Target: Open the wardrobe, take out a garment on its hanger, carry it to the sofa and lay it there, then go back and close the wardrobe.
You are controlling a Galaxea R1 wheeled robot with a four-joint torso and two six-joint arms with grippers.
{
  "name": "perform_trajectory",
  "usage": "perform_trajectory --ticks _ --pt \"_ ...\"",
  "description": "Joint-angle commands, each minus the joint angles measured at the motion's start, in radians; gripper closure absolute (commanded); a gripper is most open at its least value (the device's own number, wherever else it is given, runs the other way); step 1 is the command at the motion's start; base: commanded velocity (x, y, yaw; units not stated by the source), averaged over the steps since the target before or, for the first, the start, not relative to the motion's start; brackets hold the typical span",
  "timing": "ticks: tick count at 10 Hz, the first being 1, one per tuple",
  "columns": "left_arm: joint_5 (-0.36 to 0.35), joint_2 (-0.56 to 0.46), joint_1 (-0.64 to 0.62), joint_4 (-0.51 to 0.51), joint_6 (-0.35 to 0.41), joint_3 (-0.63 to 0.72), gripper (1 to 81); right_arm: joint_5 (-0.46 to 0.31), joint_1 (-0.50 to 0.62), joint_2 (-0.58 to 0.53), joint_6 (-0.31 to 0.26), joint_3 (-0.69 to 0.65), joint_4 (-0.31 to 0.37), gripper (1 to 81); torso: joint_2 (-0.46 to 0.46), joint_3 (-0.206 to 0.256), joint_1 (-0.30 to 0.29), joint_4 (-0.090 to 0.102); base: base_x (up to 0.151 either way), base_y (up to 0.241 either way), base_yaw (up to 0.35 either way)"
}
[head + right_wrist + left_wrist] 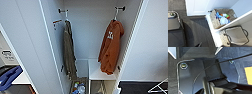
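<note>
Wardrobe (90, 37) open; orange hoodie (111, 47) on white hanger (115, 15) at right side of rail, olive garment (68, 50) at left. Woven basket (221, 17) below. Right claw open; state of left claw impossible to tell.

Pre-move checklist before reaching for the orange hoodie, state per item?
1. Wardrobe doors open: ok.
2. Orange hoodie hanging inside, right side: ok.
3. Its hanger hooked on the peg: ok, hook visible.
4. Olive-green garment apart from the hoodie: ok, clear gap.
5. Woven basket low in the wardrobe, below the garments: ok.
6. Gripper fingers open: right ok, left cannot tell.
</note>
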Motion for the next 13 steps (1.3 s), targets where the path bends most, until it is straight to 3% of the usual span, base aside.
perform_trajectory --ticks 1,4,7,13 --pt "0.04 0.012 -0.041 0.011 0.013 0.005 1.0 -0.053 0.204 0.038 0.12 -0.086 0.038 1.0 0.0 0.0 0.0 0.0 0.0 0.0 0.0" --pt "0.026 0.013 -0.041 0.011 0.013 0.005 1.0 -0.053 0.166 0.038 0.21 -0.163 0.039 1.0 0.0 0.0 0.0 0.0 0.0 0.0 0.0" --pt "0.023 0.016 -0.041 0.011 0.013 0.005 1.0 -0.054 0.129 0.027 0.393 -0.16 0.039 1.0 0.0 0.0 0.0 0.0 0.0 0.0 0.0" --pt "0.018 0.018 -0.041 0.011 0.013 0.005 1.0 -0.051 0.057 -0.035 0.425 -0.099 0.039 1.0 0.0 0.0 0.0 0.0 0.0 0.0 0.0"
